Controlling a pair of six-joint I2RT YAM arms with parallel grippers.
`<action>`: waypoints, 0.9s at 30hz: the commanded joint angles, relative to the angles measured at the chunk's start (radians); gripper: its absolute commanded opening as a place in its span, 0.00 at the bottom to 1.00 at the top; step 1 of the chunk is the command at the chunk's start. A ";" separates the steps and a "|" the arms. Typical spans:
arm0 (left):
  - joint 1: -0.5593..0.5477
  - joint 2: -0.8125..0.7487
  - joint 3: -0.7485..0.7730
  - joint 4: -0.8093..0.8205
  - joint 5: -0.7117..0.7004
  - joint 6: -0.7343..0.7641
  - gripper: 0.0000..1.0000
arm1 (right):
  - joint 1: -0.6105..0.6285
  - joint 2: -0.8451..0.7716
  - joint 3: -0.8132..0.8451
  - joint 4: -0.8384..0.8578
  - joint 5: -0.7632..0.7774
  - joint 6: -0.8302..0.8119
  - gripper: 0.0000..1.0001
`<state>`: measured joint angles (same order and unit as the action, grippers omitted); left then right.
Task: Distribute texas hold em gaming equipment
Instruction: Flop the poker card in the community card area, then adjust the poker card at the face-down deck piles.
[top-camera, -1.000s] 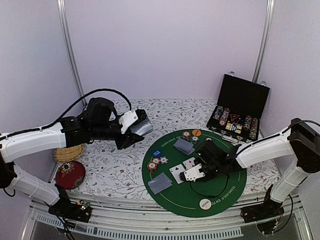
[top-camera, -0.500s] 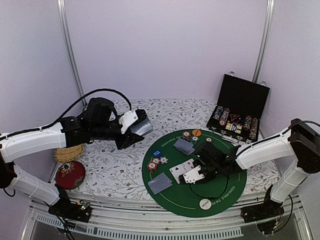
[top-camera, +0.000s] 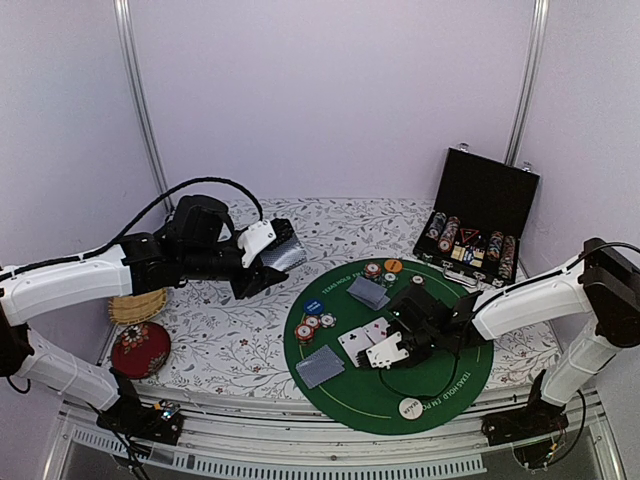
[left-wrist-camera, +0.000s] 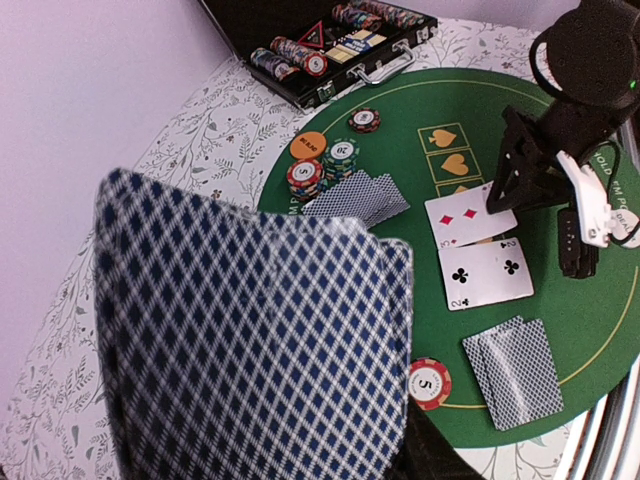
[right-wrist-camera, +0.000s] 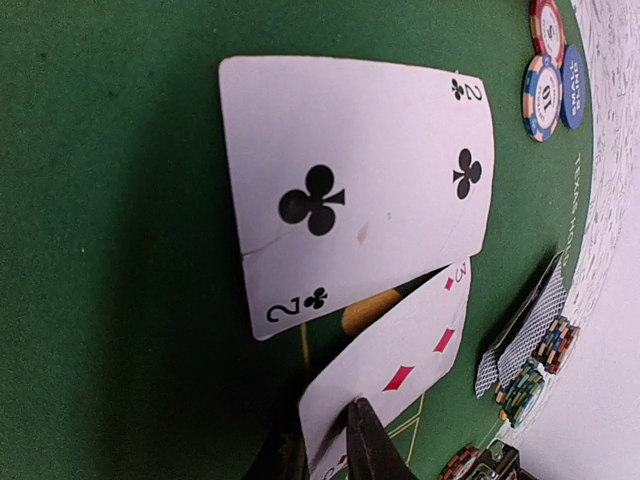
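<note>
Grips a deck of cards (top-camera: 287, 255) firmly in the left gripper (top-camera: 268, 262), raised over the flowered cloth (top-camera: 230, 340) between the table's centre and its left edge. Fills most of the left wrist view with the deck's blue-checked backs.

Rests the right gripper (top-camera: 387, 350) low on the round green mat (top-camera: 440, 385), which lies toward the near right corner. Puts the fingertips (right-wrist-camera: 370, 445) at a corner of the three of diamonds (right-wrist-camera: 400, 370), face up on the mat. Cannot tell whether they pinch that card or only touch it. Shows the two of clubs (right-wrist-camera: 360, 190) face up as well, touching the three on the side toward the left edge.

Has a far pair of face-down cards (top-camera: 368, 292) toward the far edge, and a near pair of face-down cards (top-camera: 320, 367) toward the near edge, at the mat's left rim. Has a small cluster of chips (top-camera: 310, 325) just beside a blue disc (top-camera: 313, 306) on the mat's left side. Has a chip stack (top-camera: 375, 272) next to an orange disc (top-camera: 393, 266) at the mat's far rim, and a white disc (top-camera: 409, 407) at its near rim.

Holds rows of chips (top-camera: 450, 235) in an open black case (top-camera: 485, 190) at the far right corner. Leaves a straw basket (top-camera: 135, 305) and a red cushion (top-camera: 140, 348) by the left edge.
</note>
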<state>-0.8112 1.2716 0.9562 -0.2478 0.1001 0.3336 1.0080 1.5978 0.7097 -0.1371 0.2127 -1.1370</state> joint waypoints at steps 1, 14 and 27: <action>0.001 -0.011 -0.006 0.020 0.005 0.010 0.45 | 0.020 -0.002 -0.012 -0.085 -0.011 0.022 0.21; 0.000 -0.010 -0.007 0.020 0.007 0.012 0.45 | 0.086 -0.176 0.028 -0.219 -0.017 0.161 0.45; 0.000 -0.009 -0.003 0.019 0.013 0.010 0.45 | -0.206 -0.283 0.400 0.219 -0.656 1.129 0.99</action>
<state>-0.8112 1.2716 0.9562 -0.2481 0.1009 0.3405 0.8452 1.2594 1.0084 -0.0376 -0.1368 -0.4194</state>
